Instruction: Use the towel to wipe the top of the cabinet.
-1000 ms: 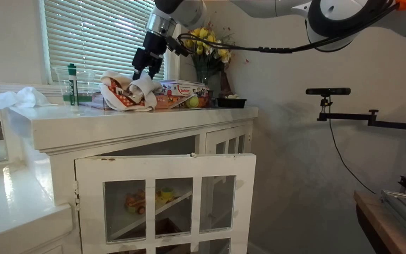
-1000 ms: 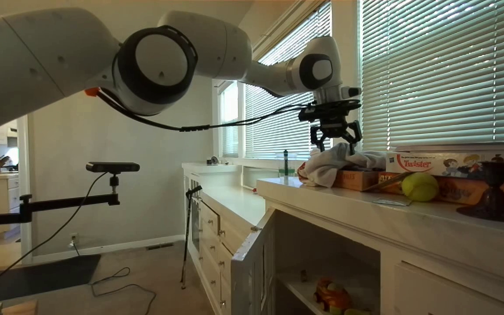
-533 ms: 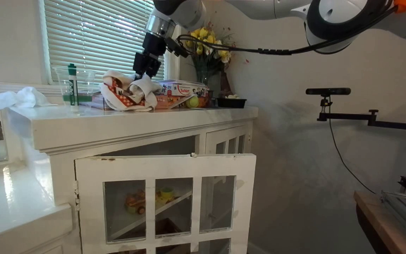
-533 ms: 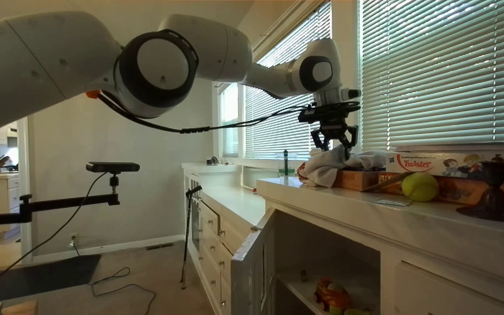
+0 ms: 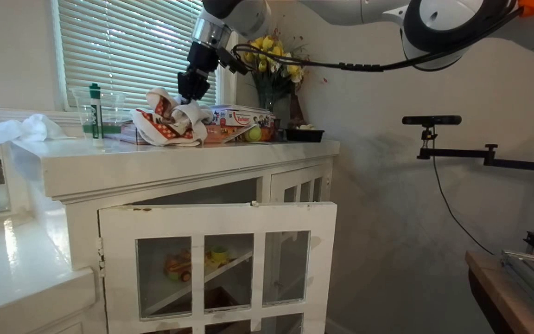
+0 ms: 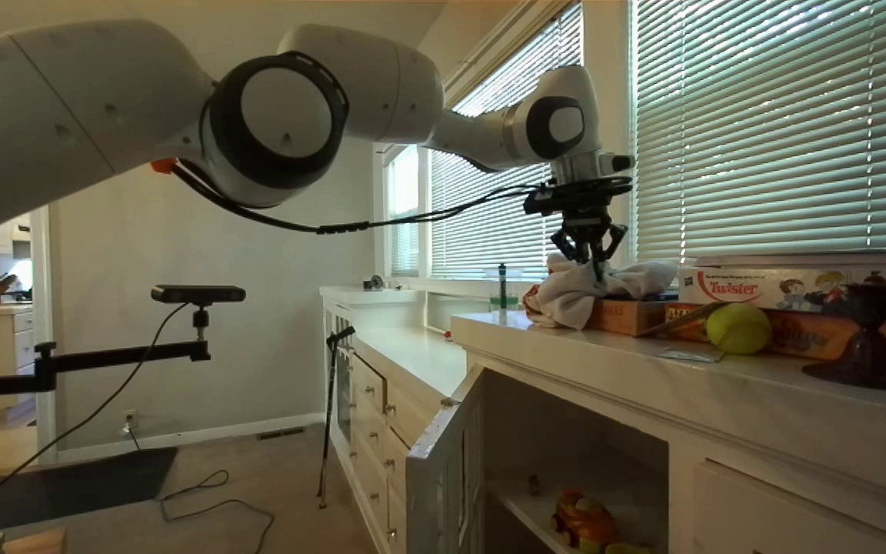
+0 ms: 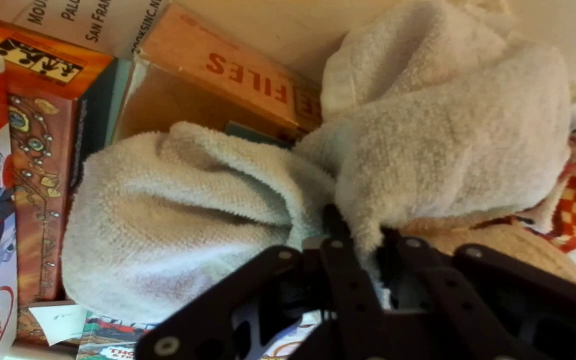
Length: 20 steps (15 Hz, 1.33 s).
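Jaws, one pair, pinching a fold of towel (image 7: 378,160) just beside the Twister box (image 6: 781,289); best raised clear of that box before wiping the bench (image 5: 193,160).

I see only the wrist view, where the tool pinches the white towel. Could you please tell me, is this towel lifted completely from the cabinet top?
Observer: No. In both exterior views, the lower folds of the white towel appear to rest on the cabinet top.
Operator: Thank you. And which thing stands beyond its red-patterned side, outside of my picture?
Observer: A green-capped marker stands upright there.
Operator: Understood. Is there also something which may roll if I wipe near it?
Observer: Probably yes: in both exterior views a tennis ball sits on the cabinet top, near the Twister box.
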Tool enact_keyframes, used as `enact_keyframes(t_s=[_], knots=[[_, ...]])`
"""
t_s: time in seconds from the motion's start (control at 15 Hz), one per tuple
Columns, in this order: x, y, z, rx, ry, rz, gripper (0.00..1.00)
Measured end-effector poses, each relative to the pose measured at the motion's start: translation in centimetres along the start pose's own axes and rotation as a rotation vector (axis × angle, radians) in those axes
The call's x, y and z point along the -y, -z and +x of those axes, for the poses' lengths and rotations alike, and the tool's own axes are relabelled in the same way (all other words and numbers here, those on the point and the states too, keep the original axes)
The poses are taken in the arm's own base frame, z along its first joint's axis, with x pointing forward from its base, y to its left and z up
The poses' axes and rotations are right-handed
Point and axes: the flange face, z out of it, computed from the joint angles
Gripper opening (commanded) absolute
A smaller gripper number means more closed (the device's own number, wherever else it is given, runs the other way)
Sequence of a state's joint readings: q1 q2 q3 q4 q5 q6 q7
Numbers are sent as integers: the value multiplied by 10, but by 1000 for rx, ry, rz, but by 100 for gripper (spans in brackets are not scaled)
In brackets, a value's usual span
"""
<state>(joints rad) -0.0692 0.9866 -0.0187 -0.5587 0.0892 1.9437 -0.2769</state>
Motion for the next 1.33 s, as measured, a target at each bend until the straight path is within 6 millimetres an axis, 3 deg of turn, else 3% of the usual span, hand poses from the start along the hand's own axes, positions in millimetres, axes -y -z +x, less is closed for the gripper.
enact_keyframes(t_s=[0.2, 0.33, 0.6, 0.73, 0.87, 1.07, 1.33], knots=[[0, 3, 1, -4, -19, -1, 3], [2, 19, 3, 2, -45, 2, 3], [19, 104, 12, -18, -105, 7, 3], [31, 145, 8, 22, -133, 27, 3], [40, 167, 1, 77, -159, 55, 3], [42, 171, -12, 168, -193, 93, 3], [20, 159, -18, 190, -230, 123, 3]])
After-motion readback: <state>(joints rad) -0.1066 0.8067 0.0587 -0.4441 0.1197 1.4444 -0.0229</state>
